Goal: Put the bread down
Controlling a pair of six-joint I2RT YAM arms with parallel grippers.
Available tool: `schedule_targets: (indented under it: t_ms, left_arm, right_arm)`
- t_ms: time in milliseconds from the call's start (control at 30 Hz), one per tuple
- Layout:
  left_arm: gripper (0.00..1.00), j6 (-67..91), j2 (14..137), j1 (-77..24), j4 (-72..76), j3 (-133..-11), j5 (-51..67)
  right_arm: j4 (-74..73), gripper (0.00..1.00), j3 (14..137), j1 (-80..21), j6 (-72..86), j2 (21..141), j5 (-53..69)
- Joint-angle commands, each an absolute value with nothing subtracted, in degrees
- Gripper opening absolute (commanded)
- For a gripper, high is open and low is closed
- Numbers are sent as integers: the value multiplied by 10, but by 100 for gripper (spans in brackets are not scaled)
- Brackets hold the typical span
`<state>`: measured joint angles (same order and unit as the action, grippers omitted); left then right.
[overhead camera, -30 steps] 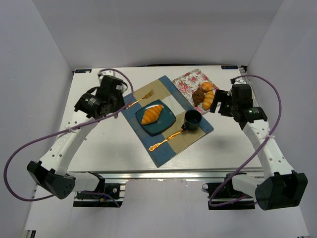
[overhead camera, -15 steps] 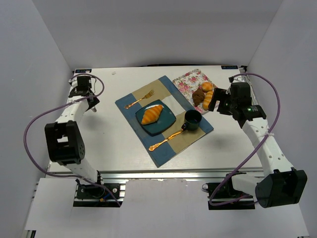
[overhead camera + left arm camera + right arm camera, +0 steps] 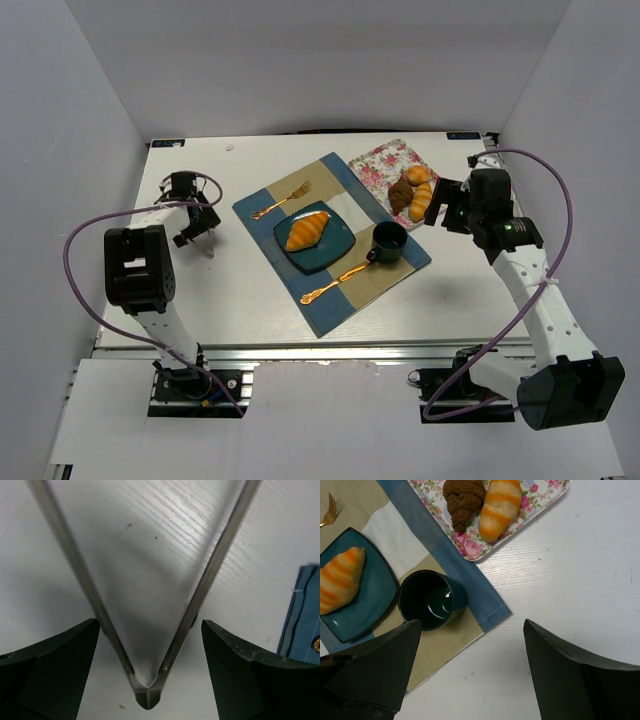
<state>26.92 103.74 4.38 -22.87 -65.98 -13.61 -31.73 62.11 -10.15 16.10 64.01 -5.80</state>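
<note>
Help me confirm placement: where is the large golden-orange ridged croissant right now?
In the top view, the croissant lies on the square teal plate at the centre of the blue-and-beige placemat, just left of the dark cup.

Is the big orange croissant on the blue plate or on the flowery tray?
On the plate: the croissant lies across the middle of the blue plate, apart from the flowery tray holding the other pastries.

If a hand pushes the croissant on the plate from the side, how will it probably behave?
The croissant lies flat and long, so it would probably slide or pivot rather than roll. The plate looks glossy, which may ease sliding, though its rim, which looks raised, could stop it. Its ridged surface likely offers some grip.
</note>
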Motion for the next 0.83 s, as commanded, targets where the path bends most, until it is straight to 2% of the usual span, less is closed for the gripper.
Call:
schedule_targets:
  t_ms: [0, 100, 200, 400, 567, 667, 800]
  left_arm:
    - [98, 277, 1024, 45, -233, -660, -129]
    - [98, 284, 1015, 45, -281, -685, -134]
    - [98, 306, 945, 45, -344, -714, -153]
    - [98, 349, 678, 45, -444, -710, -267]
    - [98, 317, 507, 45, -383, -632, -301]
    - [98, 336, 472, 45, -360, -586, -337]
    - [98, 313, 478, 45, -366, -584, -338]
  right_arm:
    - [-331, 89, 631, -103, 164, 637, -59]
    - [-337, 89, 640, -104, 176, 637, -61]
    - [-343, 89, 643, -103, 166, 628, -42]
    - [-377, 90, 647, -103, 175, 612, -87]
    - [-336, 89, 614, -104, 188, 584, -85]
    - [-327, 90, 606, -104, 195, 584, -93]
    - [-324, 90, 616, -103, 187, 593, -115]
